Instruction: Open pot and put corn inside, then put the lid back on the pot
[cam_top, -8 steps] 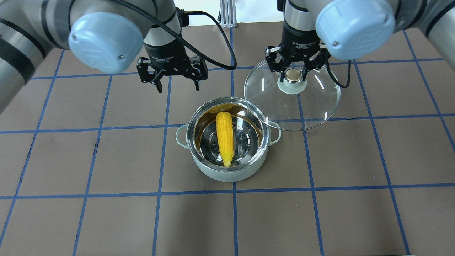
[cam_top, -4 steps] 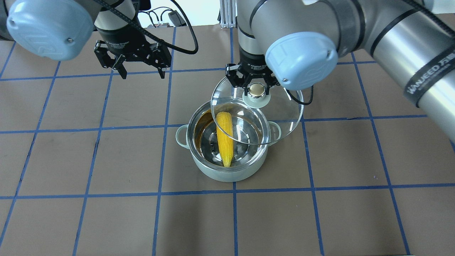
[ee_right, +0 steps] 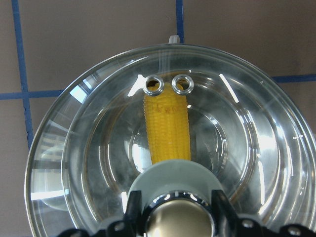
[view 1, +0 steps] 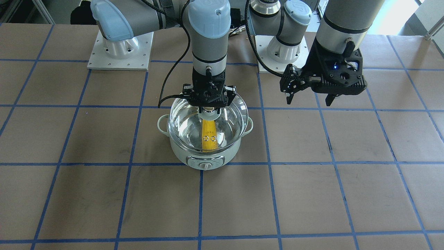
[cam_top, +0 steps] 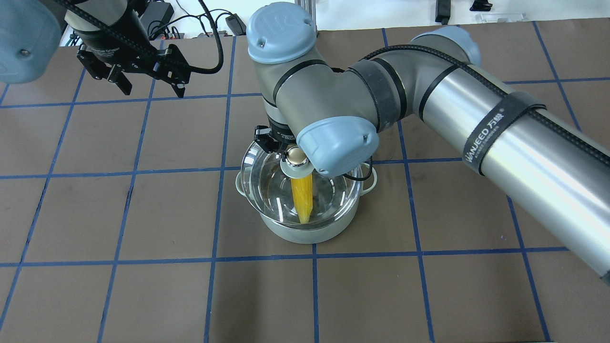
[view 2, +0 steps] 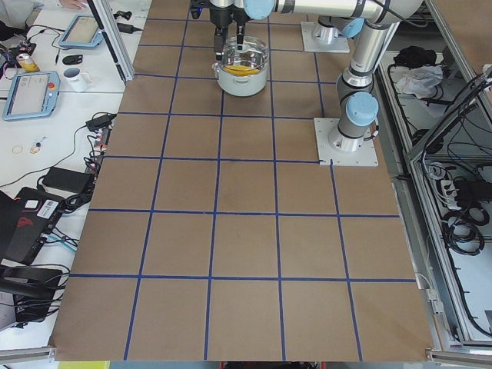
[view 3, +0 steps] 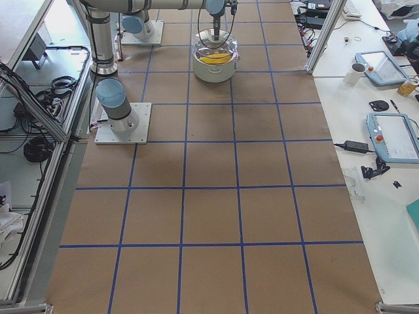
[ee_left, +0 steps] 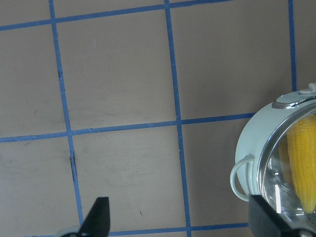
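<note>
The pale mint-green pot (cam_top: 305, 234) stands mid-table, also in the front view (view 1: 187, 156) and the left wrist view (ee_left: 252, 148). The yellow corn (cam_top: 302, 195) lies inside it, seen through the glass in the right wrist view (ee_right: 166, 128). My right gripper (cam_top: 295, 157) is shut on the gold-capped knob (ee_right: 178, 224) of the clear glass lid (cam_top: 262, 183), holding it level over the pot's opening, shifted slightly left. I cannot tell if the lid touches the rim. My left gripper (cam_top: 153, 91) is open and empty, high at the back left, away from the pot.
The table is brown paper with a blue tape grid. The two arm bases (view 1: 119, 48) (view 1: 282, 48) stand at the robot side. The right arm's long forearm (cam_top: 500, 138) crosses above the table's right half. A bench with tablets (view 3: 393, 134) stands along the table's far side.
My right gripper carried the lid from the back right leftward and down over the pot with the corn in it. My left gripper moved further left and back, still open.
</note>
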Tool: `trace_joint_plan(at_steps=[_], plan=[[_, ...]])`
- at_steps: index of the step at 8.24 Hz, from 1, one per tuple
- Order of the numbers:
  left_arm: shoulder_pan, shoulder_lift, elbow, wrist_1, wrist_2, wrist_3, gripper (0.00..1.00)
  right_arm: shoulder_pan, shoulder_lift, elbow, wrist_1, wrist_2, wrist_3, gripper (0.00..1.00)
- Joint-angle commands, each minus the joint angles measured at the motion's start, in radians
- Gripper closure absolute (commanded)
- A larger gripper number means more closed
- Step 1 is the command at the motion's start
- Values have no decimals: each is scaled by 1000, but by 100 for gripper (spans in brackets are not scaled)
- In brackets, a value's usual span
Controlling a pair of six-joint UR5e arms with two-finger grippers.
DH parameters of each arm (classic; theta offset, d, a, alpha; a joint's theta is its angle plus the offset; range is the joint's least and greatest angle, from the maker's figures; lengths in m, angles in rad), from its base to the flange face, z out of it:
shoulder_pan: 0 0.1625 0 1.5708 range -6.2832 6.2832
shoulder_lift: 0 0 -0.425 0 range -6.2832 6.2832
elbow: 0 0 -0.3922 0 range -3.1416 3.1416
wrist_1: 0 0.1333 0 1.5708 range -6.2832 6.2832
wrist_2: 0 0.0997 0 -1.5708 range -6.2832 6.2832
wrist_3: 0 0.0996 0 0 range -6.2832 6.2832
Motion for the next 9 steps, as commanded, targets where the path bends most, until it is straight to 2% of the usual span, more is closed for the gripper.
trace_joint_plan(at_steps=[1, 4, 9], plan=[[9, 30, -40, 0, -1, 6, 0, 3, 10, 19, -47, -11, -12, 94], [8, 62, -105, 4, -6, -12, 0, 3, 27, 24, -54, -35, -18, 96], [8, 54, -105, 7, -7, -6, 0, 1, 30, 34, -50, -40, -20, 96]])
